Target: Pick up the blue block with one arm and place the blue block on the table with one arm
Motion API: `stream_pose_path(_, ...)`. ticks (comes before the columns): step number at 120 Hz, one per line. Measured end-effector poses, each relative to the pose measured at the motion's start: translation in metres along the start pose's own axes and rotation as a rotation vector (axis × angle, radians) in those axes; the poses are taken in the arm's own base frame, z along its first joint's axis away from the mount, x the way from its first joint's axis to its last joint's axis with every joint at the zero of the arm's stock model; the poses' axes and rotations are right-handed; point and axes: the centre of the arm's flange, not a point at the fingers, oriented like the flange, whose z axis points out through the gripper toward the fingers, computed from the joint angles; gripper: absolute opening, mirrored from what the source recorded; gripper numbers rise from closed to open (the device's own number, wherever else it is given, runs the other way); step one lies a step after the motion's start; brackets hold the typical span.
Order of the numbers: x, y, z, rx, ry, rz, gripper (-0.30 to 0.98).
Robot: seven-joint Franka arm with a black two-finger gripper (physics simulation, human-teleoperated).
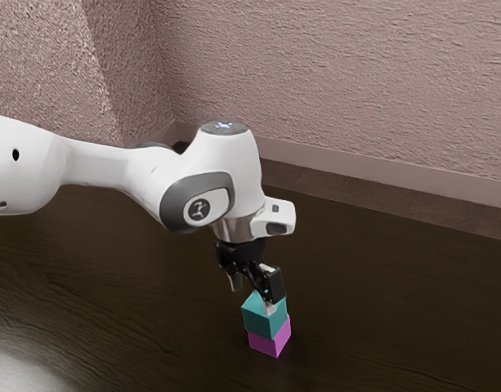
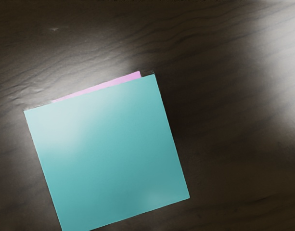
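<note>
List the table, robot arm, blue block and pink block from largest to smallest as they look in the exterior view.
1. Table
2. Robot arm
3. Blue block
4. Pink block, judged by its visible part; the blue block hides some.

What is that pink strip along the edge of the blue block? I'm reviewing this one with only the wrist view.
Observer: In the exterior view it is the pink block, with its side faces in sight and the blue block stacked on it.
Operator: Okay, and what does the pink one stand on?
Observer: Its base rests on the dark table.
Operator: Has the pincer closed on the blue one?
Observer: No, the pincer is open, its two fingers standing apart.
</note>
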Motion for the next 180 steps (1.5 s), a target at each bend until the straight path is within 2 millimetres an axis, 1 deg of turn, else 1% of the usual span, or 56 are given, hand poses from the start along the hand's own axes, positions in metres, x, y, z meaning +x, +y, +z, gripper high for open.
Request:
stream_pose_path(19,0.015,-0.017,0.005,-0.003,-0.004,-0.015,0.69)
stream_pose_path(35,0.025,-0.008,0.009,-0.006,-0.003,0.009,0.69)
stream_pose_path(43,0.027,-0.010,0.014,-0.008,-0.012,0.009,0.69)
stream_pose_path(53,0.033,-0.017,0.025,-0.004,-0.027,0.002,0.69)
stream_pose_path(61,0.035,-0.018,0.032,-0.004,-0.038,0.002,0.69)
stream_pose_path(81,0.043,-0.017,0.043,0.009,-0.047,0.003,0.69)
stream_pose_path(99,0.044,-0.015,0.044,0.015,-0.046,0.003,0.69)
stream_pose_path(117,0.043,-0.015,0.040,0.017,-0.030,-0.002,0.69)
stream_pose_path(132,0.040,-0.016,0.047,0.014,-0.038,-0.010,0.69)
stream_pose_path(147,0.041,-0.017,0.059,0.007,-0.051,-0.015,0.69)
stream_pose_path(161,0.042,-0.017,0.061,0.005,-0.049,-0.017,0.68)
stream_pose_path(169,0.043,-0.017,0.061,0.005,-0.047,-0.019,0.64)
stream_pose_path(180,0.043,-0.017,0.061,0.004,-0.043,-0.021,0.54)
